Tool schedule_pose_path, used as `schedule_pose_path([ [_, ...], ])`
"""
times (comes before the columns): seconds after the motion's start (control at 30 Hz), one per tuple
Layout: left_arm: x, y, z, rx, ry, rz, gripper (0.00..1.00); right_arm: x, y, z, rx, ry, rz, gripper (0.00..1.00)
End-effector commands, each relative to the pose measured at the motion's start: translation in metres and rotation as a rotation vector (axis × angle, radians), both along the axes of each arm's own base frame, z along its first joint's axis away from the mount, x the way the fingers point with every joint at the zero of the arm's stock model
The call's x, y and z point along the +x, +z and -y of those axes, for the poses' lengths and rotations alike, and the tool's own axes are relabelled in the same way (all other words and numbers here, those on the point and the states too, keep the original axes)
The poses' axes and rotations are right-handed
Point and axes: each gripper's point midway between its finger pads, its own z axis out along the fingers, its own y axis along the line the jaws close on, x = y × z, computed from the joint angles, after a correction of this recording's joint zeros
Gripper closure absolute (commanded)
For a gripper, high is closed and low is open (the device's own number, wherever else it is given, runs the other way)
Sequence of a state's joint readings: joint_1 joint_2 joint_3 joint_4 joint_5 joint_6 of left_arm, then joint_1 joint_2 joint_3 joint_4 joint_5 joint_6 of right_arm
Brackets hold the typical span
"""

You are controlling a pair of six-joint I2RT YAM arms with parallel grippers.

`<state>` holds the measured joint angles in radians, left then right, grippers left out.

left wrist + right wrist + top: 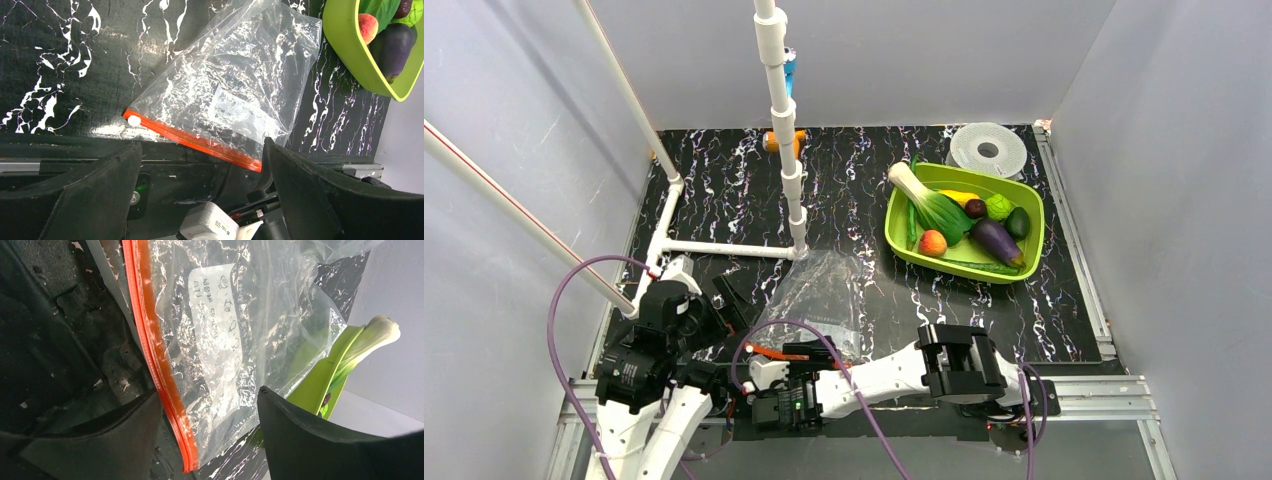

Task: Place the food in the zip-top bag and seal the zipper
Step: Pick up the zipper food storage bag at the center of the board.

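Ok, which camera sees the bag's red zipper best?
The left wrist view: the zipper shows nearly end to end, white slider included. The right wrist view shows a close stretch, cut off at the top. The top view catches only a sliver.

The left arm rises from its base at the near-left corner and folds forward, with its wrist tipped down toward the counter. The left gripper has its black fingers spread wide and is gripping nothing. The right arm lies low, stretched leftward along the near edge from its base on the right. The right gripper is also parted wide, and its dark fingers are closed on nothing.
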<state>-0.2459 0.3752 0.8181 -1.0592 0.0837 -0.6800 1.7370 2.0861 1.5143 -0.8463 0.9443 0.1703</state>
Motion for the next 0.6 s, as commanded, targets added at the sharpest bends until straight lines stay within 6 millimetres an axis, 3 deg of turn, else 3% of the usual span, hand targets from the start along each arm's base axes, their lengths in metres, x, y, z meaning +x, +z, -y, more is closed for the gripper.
schedule_pose_path([
  [0.0, -0.005, -0.001, -0.006, 0.030, 0.003, -0.005, 0.00, 0.013, -0.004, -0.005, 0.000, 0.000, 0.048, 0.28],
  [0.13, -0.005, 0.000, -0.007, 0.037, 0.003, -0.002, 0.01, 0.021, -0.004, -0.007, 0.024, -0.008, 0.045, 0.48],
  [0.23, -0.005, 0.002, -0.007, 0.036, 0.003, 0.001, 0.01, 0.024, -0.002, -0.011, 0.040, -0.010, 0.046, 0.57],
  [0.47, -0.008, 0.014, -0.011, 0.043, 0.014, 0.035, 0.00, 0.032, 0.018, -0.016, 0.168, -0.047, 0.022, 0.95],
  [0.57, -0.009, 0.022, -0.011, 0.032, 0.020, 0.063, 0.01, 0.035, 0.035, -0.018, 0.256, -0.068, -0.008, 0.99],
])
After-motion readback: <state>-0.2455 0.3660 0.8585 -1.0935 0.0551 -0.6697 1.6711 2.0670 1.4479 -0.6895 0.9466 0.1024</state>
